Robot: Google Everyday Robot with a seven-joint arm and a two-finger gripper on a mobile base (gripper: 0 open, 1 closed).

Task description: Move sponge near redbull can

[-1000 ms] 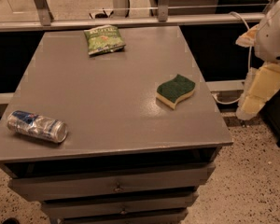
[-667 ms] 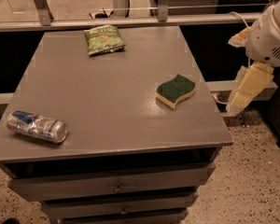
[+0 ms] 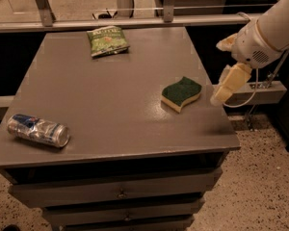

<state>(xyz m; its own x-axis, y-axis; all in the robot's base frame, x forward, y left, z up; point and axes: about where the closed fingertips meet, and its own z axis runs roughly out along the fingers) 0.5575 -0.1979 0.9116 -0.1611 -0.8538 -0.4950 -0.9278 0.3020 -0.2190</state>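
Gripper (image 3: 227, 84) hangs just off the table's (image 3: 111, 95) right edge, at three o'clock from the sponge (image 3: 181, 93) and clear of it, probably lining up a grasp; it is fully open. The redbull can (image 3: 38, 130) lies on its side at the sponge's eight o'clock, well apart. A snack bag (image 3: 107, 40) sits at eleven.

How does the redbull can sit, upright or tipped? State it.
Tipped: the redbull can lies on its side near the front-left corner of the table. The gripper hovers right of the sponge.
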